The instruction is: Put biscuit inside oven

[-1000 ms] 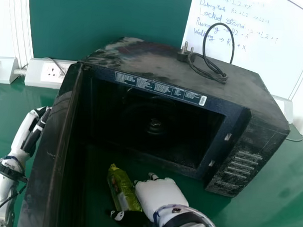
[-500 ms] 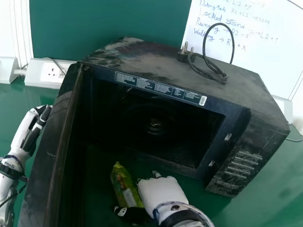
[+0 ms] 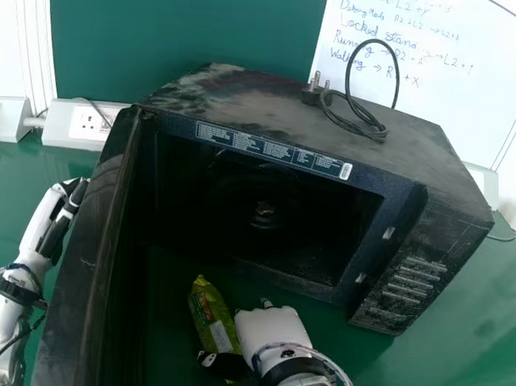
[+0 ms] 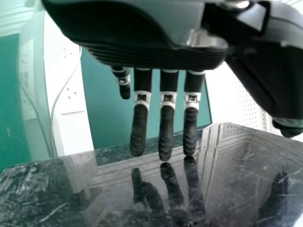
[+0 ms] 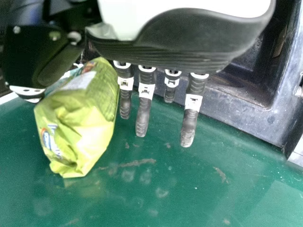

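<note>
In the head view my right hand (image 3: 274,329) is in front of the oven (image 3: 265,219), at the right side of the green biscuit packet (image 3: 210,314). The right wrist view has the packet (image 5: 83,123) between the thumb and the straight fingers of my right hand (image 5: 143,111), low over the table. My left hand (image 3: 60,224) is beyond the outer side of the oven's open door (image 3: 86,263). Its fingers, straight in the left wrist view, belong to my left hand (image 4: 165,127) and hang by the door's glossy surface (image 4: 118,189).
A power cable with its plug (image 3: 354,116) lies on top of the oven. The swung-out door forms a wall left of the packet. Behind stand a socket strip (image 3: 82,123) and a whiteboard (image 3: 440,81). The green table (image 3: 448,335) extends to the right.
The packet's top has shifted a little to the right and its lean has changed slightly. Most recently my right hand has moved slightly left. My left hand stays almost still.
</note>
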`<move>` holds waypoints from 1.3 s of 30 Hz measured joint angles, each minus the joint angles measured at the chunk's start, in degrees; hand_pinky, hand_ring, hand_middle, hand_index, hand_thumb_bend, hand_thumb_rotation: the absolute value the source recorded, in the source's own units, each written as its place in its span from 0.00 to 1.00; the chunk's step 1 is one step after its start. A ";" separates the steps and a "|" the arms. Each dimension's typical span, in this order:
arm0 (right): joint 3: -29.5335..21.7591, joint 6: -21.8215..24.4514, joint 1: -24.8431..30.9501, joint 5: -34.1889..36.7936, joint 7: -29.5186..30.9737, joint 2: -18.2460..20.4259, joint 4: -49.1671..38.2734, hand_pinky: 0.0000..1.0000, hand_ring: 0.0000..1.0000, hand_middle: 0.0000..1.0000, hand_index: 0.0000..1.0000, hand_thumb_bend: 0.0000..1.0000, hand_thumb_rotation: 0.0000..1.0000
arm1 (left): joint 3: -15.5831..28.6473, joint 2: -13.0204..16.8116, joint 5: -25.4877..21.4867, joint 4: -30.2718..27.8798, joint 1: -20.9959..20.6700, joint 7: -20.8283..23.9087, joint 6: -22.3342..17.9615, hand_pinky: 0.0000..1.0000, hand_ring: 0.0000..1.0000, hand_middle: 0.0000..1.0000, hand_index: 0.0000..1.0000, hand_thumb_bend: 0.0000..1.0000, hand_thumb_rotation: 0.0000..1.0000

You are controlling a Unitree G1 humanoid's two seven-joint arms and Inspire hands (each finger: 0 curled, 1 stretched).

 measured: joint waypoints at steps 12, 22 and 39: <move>2.17 1.83 2.81 -3.16 -8.13 -0.09 2.52 0.57 0.72 0.76 0.82 0.89 0.56 | 0.00 -0.24 0.06 -0.38 0.18 0.07 0.56 0.29 0.35 0.45 0.48 0.51 0.05; 3.01 4.34 2.98 -4.66 -13.12 0.06 5.69 0.59 0.73 0.77 0.82 0.88 0.57 | 0.00 -0.27 0.03 -0.67 0.27 -0.05 0.69 0.30 0.35 0.45 0.48 0.51 0.05; 7.05 8.00 2.10 -9.64 -17.95 -0.39 11.11 0.58 0.71 0.77 0.81 0.89 0.62 | 0.00 -0.28 0.05 -1.32 0.31 -0.06 0.97 0.30 0.35 0.45 0.48 0.51 0.05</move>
